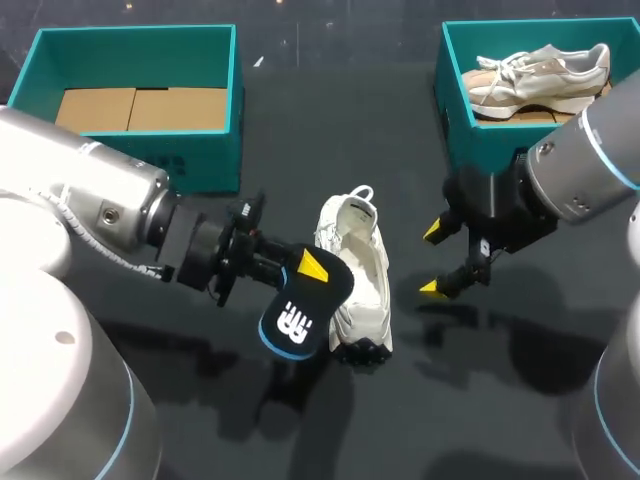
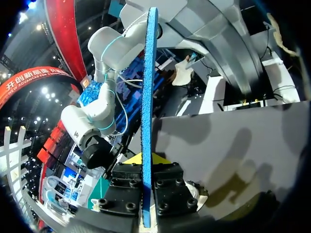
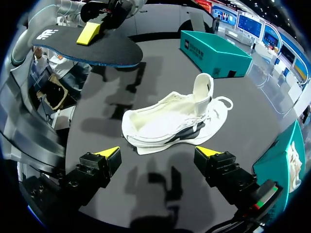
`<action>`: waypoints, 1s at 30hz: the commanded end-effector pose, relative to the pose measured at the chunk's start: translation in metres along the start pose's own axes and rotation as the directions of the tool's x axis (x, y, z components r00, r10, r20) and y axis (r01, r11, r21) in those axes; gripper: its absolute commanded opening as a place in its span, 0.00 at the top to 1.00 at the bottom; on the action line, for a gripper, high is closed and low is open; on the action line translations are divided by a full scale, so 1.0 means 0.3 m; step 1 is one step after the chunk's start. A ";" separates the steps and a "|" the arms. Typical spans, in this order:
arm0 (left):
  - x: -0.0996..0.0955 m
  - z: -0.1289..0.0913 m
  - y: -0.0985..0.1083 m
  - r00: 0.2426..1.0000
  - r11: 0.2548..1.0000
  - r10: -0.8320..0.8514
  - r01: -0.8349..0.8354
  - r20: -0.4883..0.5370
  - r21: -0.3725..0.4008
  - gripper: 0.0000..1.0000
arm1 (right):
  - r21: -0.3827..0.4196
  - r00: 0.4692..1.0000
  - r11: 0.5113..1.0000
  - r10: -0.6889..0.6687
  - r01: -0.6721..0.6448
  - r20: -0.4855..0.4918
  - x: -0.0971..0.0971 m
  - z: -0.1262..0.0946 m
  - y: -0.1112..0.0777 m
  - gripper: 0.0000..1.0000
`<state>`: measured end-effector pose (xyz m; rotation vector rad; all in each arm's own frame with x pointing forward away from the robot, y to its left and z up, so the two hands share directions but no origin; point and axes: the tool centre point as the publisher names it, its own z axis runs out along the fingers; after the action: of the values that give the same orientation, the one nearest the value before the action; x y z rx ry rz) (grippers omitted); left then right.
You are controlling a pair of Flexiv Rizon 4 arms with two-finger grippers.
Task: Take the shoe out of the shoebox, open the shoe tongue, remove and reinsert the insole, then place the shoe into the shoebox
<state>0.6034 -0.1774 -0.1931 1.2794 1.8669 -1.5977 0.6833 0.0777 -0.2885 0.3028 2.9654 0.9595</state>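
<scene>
A white shoe (image 1: 358, 262) lies on the black table (image 1: 480, 400), upright on its sole, its tongue (image 3: 201, 90) pulled up and its inside showing. Its black insole (image 1: 298, 305) with a blue edge hangs in the air just left of the shoe, my left gripper (image 1: 305, 272) shut on it. The left wrist view shows that insole (image 2: 147, 107) edge-on between the fingers. My right gripper (image 1: 431, 259) hovers open to the right of the shoe, nothing in it. In the right wrist view, the shoe (image 3: 167, 121) lies ahead of the open gripper (image 3: 159, 152), with the insole (image 3: 82, 47) beyond it.
A teal shoebox (image 1: 205, 160) with cardboard lining stands at the back left. Another teal shoebox (image 1: 455, 120) at the back right holds a second pale shoe (image 1: 540, 75), close behind my right arm. In the right wrist view, the left shoebox (image 3: 216, 53) stands past the shoe.
</scene>
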 end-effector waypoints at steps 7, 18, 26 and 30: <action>0.069 0.010 0.028 0.996 0.996 -0.092 0.092 0.011 0.009 1.00 | -0.002 0.999 0.999 -0.048 0.048 -0.004 0.034 0.110 -0.002 0.00; 0.112 0.045 0.057 0.993 0.993 -0.120 0.121 0.014 -0.003 1.00 | 0.068 0.992 0.990 -0.123 0.125 -0.030 0.014 0.153 0.036 0.00; 0.123 0.014 0.089 0.988 0.989 -0.145 0.146 0.054 -0.032 1.00 | 0.100 0.983 0.978 -0.176 0.181 -0.056 -0.014 0.227 0.042 0.00; 0.135 0.005 0.094 0.988 0.989 -0.142 0.145 0.064 -0.038 1.00 | 0.098 0.986 0.982 -0.154 0.160 -0.063 -0.014 0.242 0.035 0.00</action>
<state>0.6091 -0.1684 -0.2395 1.0958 1.9866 -1.6453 0.6897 0.1170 -0.3323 0.0296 3.0290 0.8254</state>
